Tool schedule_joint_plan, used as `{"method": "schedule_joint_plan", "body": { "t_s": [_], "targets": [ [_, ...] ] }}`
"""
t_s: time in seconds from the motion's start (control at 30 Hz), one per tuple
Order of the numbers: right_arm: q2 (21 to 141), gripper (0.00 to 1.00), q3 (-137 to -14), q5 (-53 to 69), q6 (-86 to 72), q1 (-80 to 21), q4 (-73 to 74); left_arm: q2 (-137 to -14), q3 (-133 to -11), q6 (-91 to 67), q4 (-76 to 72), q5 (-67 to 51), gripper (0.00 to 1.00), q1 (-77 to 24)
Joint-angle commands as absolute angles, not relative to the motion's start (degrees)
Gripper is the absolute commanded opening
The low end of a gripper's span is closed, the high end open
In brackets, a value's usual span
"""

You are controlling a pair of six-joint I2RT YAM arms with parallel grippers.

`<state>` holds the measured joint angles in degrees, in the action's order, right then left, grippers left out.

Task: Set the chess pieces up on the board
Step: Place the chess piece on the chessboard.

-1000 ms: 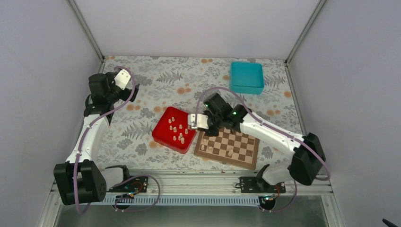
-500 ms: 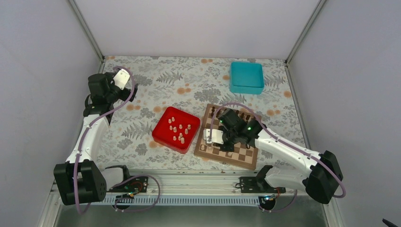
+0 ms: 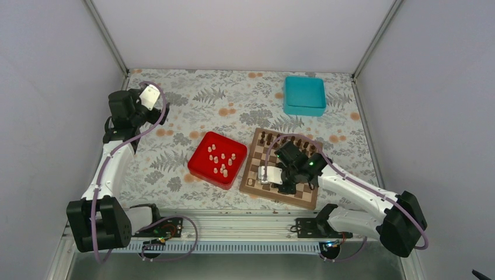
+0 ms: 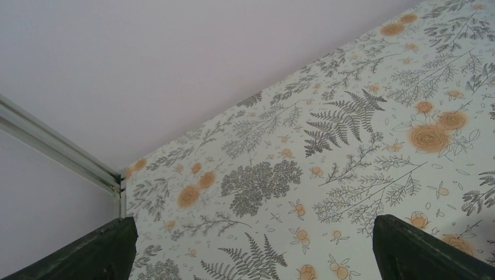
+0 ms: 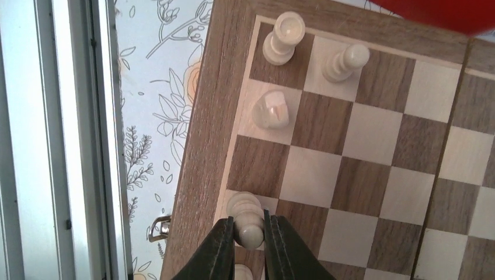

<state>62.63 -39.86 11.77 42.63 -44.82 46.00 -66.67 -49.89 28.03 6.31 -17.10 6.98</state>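
Closest to the arm bases, the right gripper (image 5: 251, 236) is pinched on a pale piece (image 5: 247, 214) at a first-row square of the board (image 5: 201, 116), just beside its near border. Along this same row stand a pale knight (image 5: 271, 109) and, in the corner, a pale rook (image 5: 283, 36), with a pale pawn (image 5: 345, 61) one row in. Left of the board, more pale pieces (image 3: 220, 161) are in the red tray (image 3: 198, 167). Dark pieces (image 3: 285, 142) line the board's far edge. Far left, the left gripper (image 4: 252, 227) hangs with jaws wide apart, holding nothing, above the flowered cloth (image 4: 350, 116).
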Motion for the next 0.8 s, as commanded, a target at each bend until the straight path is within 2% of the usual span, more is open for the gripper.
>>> {"method": "schedule_joint_plan", "body": {
  "t_s": [0.0, 0.77],
  "targets": [
    [62.04, 0.12, -38.46, 12.56, 44.01, -43.78, 45.48, -67.31, -50.01, 28.39, 5.19, -16.89, 1.00, 7.29],
    [64.74, 0.15, -38.85, 13.54, 46.32, -42.36, 45.92, -67.60, -50.23, 28.56, 5.60, -16.79, 1.00, 7.29]
  ]
}}
